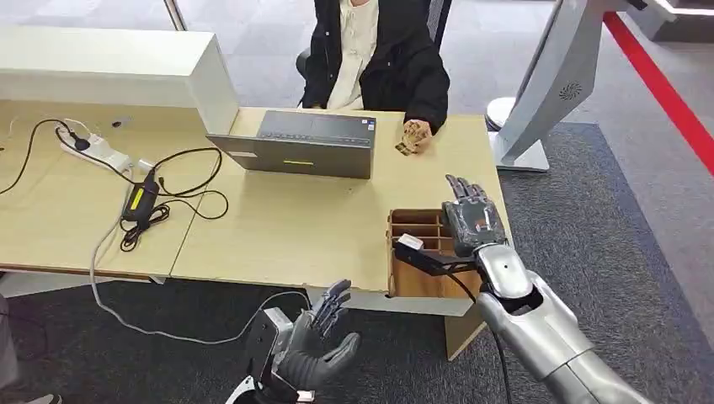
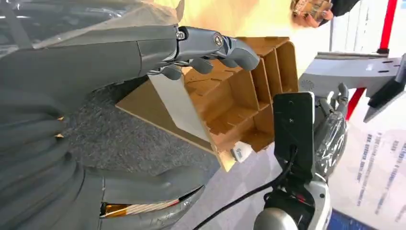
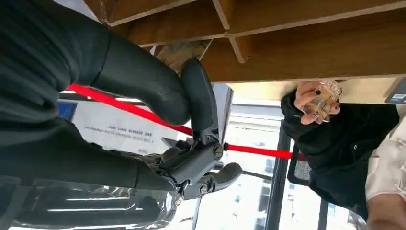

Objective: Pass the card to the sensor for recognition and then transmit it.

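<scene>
A person seated behind the desk holds a patterned card [image 1: 410, 137] in one hand, resting on the desktop beside the laptop; the card [image 3: 325, 98] is also in my right wrist view. My right hand [image 1: 474, 217] hovers over the wooden divided box [image 1: 418, 225] at the desk's near right corner, fingers stretched out and holding nothing. A flat black sensor [image 1: 425, 257] with a cable sits at my right wrist, facing left; the sensor [image 2: 293, 134] is upright beside the box in the left wrist view. My left hand [image 1: 318, 341] is in front of the desk's front edge, palm up, fingers apart, empty.
A grey laptop [image 1: 295, 145] stands at mid-desk, its back to me. A power strip [image 1: 101, 151], an adapter [image 1: 139, 200] and looped cables lie at the left. A white partition [image 1: 109, 63] rises at the back left. A grey stand [image 1: 547, 93] is right of the desk.
</scene>
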Available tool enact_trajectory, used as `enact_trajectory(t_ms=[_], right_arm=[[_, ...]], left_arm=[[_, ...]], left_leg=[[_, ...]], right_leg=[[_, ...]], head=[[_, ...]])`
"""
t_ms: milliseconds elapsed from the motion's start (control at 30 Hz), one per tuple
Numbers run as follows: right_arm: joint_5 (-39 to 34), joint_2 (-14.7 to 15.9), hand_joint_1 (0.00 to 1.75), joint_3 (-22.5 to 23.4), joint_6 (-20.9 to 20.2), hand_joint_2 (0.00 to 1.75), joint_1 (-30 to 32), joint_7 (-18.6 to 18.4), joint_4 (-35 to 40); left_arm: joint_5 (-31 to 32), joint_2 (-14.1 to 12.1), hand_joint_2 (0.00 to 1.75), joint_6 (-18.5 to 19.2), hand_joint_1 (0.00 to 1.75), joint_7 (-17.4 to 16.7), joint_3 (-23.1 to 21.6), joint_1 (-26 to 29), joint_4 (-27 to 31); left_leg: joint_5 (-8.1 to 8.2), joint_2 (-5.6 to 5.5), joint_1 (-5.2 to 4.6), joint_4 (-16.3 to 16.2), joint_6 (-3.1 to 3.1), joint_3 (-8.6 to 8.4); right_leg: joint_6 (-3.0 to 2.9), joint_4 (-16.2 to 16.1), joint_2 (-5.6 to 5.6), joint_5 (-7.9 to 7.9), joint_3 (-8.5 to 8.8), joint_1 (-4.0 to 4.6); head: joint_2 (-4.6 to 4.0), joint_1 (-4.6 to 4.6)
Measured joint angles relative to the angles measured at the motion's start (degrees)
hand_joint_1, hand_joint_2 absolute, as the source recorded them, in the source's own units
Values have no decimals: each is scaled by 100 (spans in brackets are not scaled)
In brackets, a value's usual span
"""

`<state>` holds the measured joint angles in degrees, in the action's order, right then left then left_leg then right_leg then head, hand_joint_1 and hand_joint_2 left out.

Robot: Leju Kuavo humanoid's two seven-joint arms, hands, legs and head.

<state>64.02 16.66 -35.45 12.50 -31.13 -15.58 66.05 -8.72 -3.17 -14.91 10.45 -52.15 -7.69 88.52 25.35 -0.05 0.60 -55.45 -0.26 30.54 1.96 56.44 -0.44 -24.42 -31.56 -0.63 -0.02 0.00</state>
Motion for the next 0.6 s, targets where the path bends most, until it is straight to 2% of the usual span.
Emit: enact_trajectory(t_ms=[200,333,400,433,467,533,567,600], right_arm=[[20,9,175,2,-4,175,88,-31,151],[28,15,162,2,4,175,107,-52,208],[28,15,126,2,26,175,107,-52,210],[28,15,93,2,37,175,107,-52,227],[31,15,84,2,55,175,106,-52,249],[35,15,93,4,118,175,105,-55,293],[33,17,103,4,131,175,102,-57,314],[26,17,129,4,140,175,101,-61,348]], left_arm=[[26,2,175,90,0,22,0,5,11],[50,2,175,114,0,37,0,4,11],[68,2,175,136,0,48,0,4,11],[72,2,175,138,0,52,0,4,11],[81,2,175,138,0,52,0,4,11],[105,4,175,138,0,52,2,4,11],[111,4,175,138,0,50,2,4,11],[111,4,175,138,0,48,0,4,11]], left_leg=[[0,0,0,0,0,0],[0,0,0,0,0,0],[0,0,0,0,0,0],[0,0,0,0,0,0],[0,0,0,0,0,0],[0,0,0,0,0,0],[0,0,0,0,0,0],[0,0,0,0,0,0]], right_leg=[[0,0,0,0,0,0],[0,0,0,0,0,0],[0,0,0,0,0,0],[0,0,0,0,0,0],[0,0,0,0,0,0],[0,0,0,0,1,0],[0,0,0,0,1,0],[0,0,0,0,1,0]], head=[[0,-2],[0,0],[0,-2],[0,0],[0,-2],[0,0],[0,-2],[0,0]])
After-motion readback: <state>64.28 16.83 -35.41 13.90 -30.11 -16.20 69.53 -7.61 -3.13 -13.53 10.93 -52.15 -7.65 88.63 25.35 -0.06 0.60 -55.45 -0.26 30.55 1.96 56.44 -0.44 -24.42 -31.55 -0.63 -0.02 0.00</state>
